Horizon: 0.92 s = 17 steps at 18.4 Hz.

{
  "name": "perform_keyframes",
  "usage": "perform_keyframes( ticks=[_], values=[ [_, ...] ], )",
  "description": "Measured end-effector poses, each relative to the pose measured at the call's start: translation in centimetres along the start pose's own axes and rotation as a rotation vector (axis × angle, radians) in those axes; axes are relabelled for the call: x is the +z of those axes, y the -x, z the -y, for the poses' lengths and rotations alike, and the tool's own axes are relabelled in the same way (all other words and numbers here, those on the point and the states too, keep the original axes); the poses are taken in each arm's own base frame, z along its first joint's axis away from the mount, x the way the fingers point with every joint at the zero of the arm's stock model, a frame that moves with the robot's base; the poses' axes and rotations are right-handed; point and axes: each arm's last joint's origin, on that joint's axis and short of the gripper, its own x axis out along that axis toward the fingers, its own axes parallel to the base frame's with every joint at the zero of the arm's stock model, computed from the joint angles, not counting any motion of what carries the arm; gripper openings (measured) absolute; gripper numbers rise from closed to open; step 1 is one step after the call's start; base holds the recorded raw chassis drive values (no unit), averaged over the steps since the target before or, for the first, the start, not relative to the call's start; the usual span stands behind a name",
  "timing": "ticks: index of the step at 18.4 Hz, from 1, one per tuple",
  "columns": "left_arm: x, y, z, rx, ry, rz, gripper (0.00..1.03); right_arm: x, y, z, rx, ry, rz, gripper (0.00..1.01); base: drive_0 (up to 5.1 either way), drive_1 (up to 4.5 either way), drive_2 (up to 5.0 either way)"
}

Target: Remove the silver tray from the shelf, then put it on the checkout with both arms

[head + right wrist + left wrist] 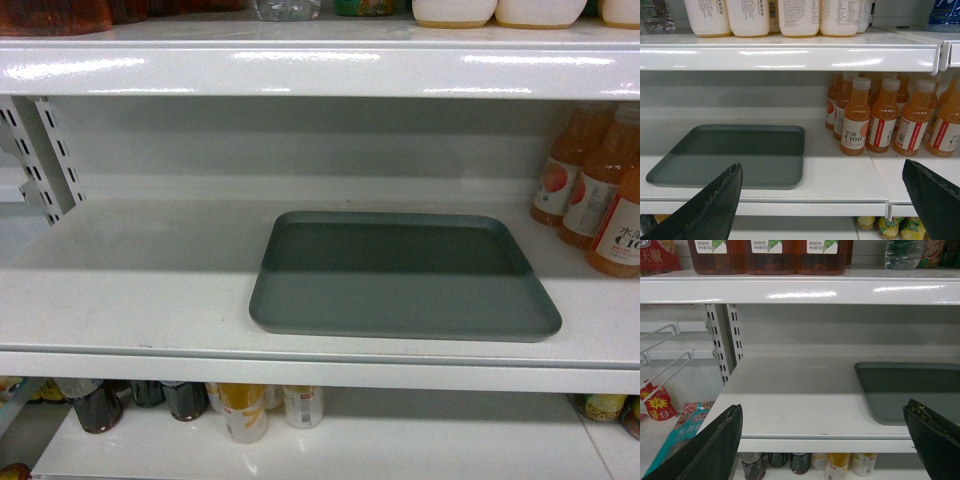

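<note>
The grey-green tray (404,275) lies flat on the shelf (150,290), right of its middle, its front edge close to the shelf's front lip. Juice bottles (598,190) stand in rows to the tray's right, set toward the back of the shelf. To the left, 2 perforated uprights (45,150) rise behind the shelf. A second board (320,60) runs above, carrying large jugs (775,17) over the tray's right side. Below the shelf, cans and jars (250,408) stand on a lower board.
</note>
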Motion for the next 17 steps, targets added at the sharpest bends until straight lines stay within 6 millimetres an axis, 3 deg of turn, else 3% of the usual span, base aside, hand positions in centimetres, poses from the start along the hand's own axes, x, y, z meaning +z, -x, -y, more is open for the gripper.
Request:
perform_keyframes(
  ticks=[17],
  values=[
    [0.00, 0.00, 0.00, 0.000, 0.000, 0.000, 0.98, 0.00, 0.00, 0.00, 0.000, 0.000, 0.000, 0.98, 0.0, 0.00, 0.0]
  ],
)
